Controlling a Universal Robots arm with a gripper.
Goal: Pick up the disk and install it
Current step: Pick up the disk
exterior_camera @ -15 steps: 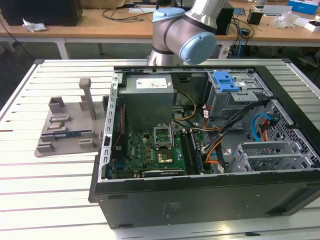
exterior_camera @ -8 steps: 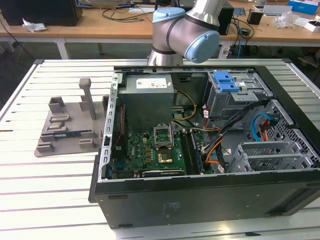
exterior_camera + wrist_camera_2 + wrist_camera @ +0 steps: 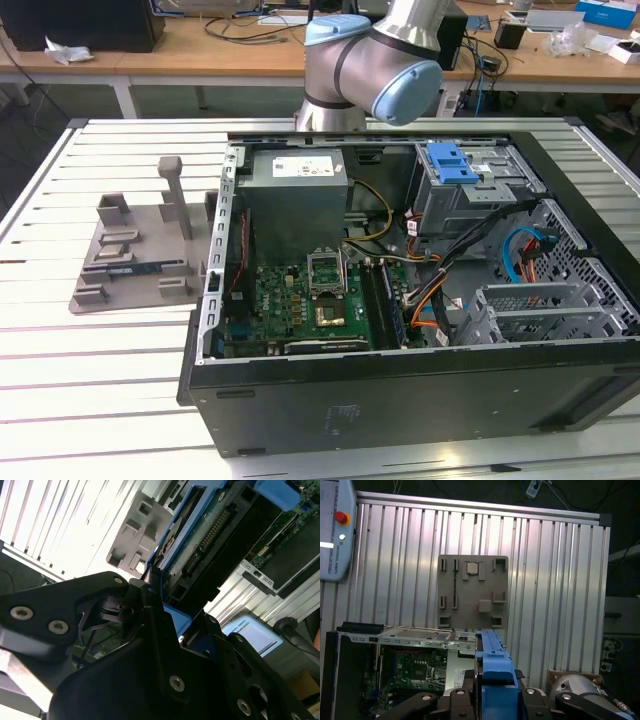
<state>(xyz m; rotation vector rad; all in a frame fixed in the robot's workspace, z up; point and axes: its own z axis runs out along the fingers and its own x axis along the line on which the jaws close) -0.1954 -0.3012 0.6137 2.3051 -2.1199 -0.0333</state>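
The disk [image 3: 210, 535] is held well above the table, its circuit-board underside and blue carrier rails showing in the second wrist view. In the first wrist view it stands edge-on as a blue-railed slab [image 3: 494, 672]. My gripper [image 3: 159, 597] is shut on the disk, black fingers clamped on one end of its blue carrier; in the first wrist view the gripper [image 3: 494, 702] grips the same end. The open computer case [image 3: 400, 300] lies on the slatted table below. In the exterior view the arm's elbow [image 3: 370, 60] rises behind the case.
A grey fixture plate [image 3: 140, 250] with upright posts lies on the table at the exterior view's left of the case. Inside the case are the power-supply box [image 3: 300, 195], a blue latch [image 3: 452, 162] on the drive cage, the motherboard [image 3: 300, 305] and loose cables. A teach pendant [image 3: 335, 530] hangs beyond the table.
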